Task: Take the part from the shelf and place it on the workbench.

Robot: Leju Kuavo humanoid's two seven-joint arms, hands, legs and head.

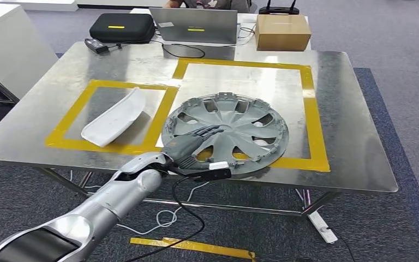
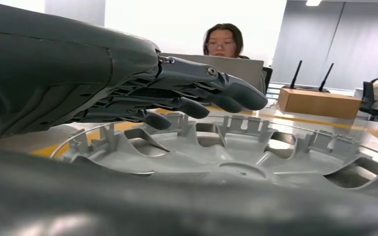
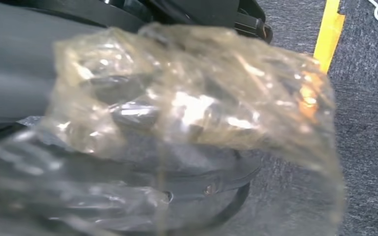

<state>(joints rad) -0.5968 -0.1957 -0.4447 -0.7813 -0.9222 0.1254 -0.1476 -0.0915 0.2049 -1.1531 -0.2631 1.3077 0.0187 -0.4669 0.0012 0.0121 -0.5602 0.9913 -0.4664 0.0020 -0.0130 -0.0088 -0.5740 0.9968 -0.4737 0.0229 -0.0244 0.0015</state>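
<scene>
Silver left arm enters from 7 o'clock; its dark grey left hand (image 1: 192, 144) hovers with fingers (image 2: 236, 93) extended and slightly apart, gripping nothing, over the near-left rim of the grey plastic wheel cover (image 1: 234, 131). That part lies flat on the steel workbench (image 1: 354, 136), partly within the yellow-taped rectangle (image 1: 311, 103). Placement appears complete; only withdrawal seems left. Right hand (image 3: 142, 110) lies behind crinkled clear film, posture indiscernible.

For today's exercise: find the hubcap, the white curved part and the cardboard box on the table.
hubcap (image 1: 234, 117), head view, on a spoke near its hub.
white curved part (image 1: 114, 117), head view, middle of its upper surface.
cardboard box (image 1: 282, 31), head view, centre of its front face.
</scene>
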